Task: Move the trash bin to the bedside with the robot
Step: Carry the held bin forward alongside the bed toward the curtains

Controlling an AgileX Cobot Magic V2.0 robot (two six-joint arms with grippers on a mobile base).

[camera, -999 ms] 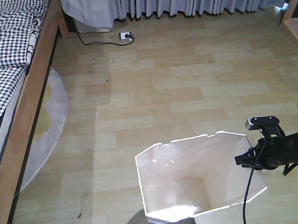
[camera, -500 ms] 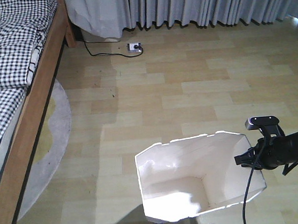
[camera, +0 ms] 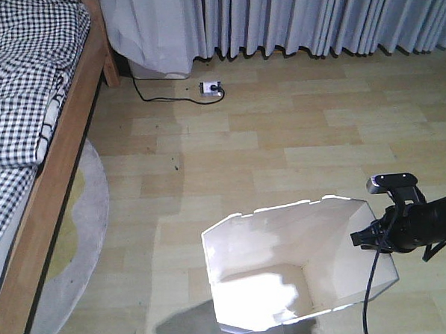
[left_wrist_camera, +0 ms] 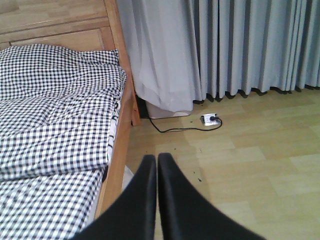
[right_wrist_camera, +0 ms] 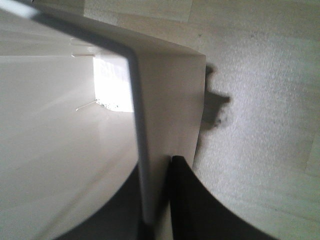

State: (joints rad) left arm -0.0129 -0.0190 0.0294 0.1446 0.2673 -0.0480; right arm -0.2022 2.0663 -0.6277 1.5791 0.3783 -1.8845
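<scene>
Item: trash bin, white plastic, angular notched rim, cream inside, tapering downward. It sits low in the front view over the wood floor, well apart from the bed.

Our right gripper clamps the bin's right rim wall, one finger inside and one outside. Our left gripper is closed on nothing.

Leftward: a grey round rug running under the light-brown bed frame, with checked bedding above.

Far edge: grey curtains, and a power strip with a black cable.

Bare boards run from the bin to the rug's edge.
</scene>
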